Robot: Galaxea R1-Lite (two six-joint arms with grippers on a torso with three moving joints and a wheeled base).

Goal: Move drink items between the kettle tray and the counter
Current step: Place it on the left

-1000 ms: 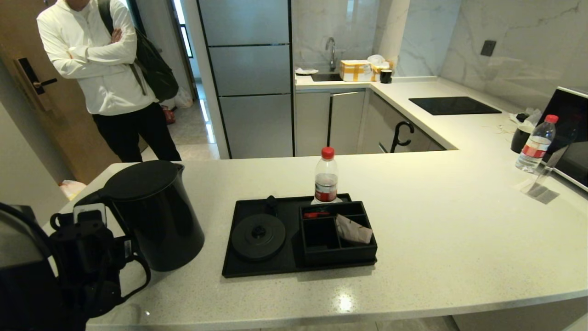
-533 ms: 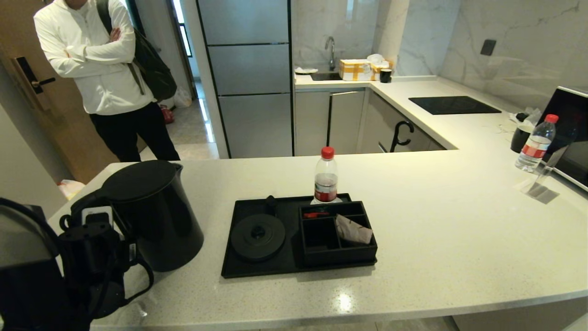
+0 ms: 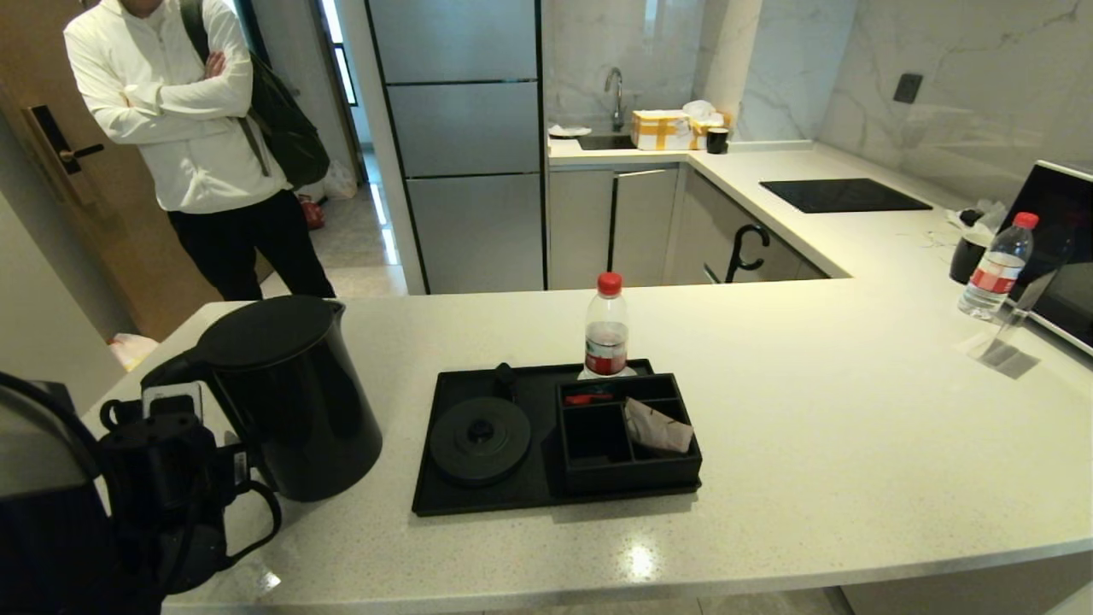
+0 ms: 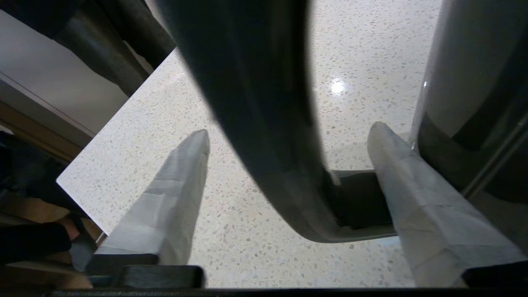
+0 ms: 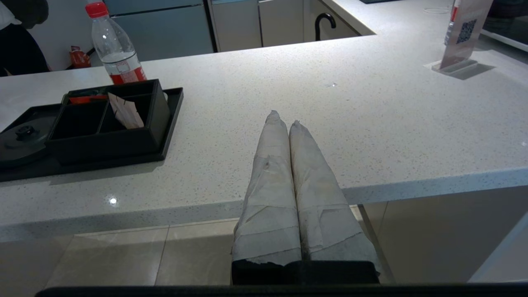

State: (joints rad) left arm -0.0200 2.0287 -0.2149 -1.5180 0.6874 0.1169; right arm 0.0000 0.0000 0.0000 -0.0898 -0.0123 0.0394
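kettle [image 3: 290,397] on counter [image 3: 811,410], left of tray [image 3: 444,495] | left gripper [image 4: 288,161] spread around handle [image 4: 255,103], seemingly untouched | right gripper [image 5: 287,123] clenched, empty

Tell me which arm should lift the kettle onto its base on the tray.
Left. The left hand is open with the kettle handle between its fingers. The right hand is shut, back at the counter edge, far from the kettle. The base stands bare.

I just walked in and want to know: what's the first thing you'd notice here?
The big black kettle stands on the counter, left of the tray. The left gripper is open around its handle. A red-capped bottle stands right behind the tray.
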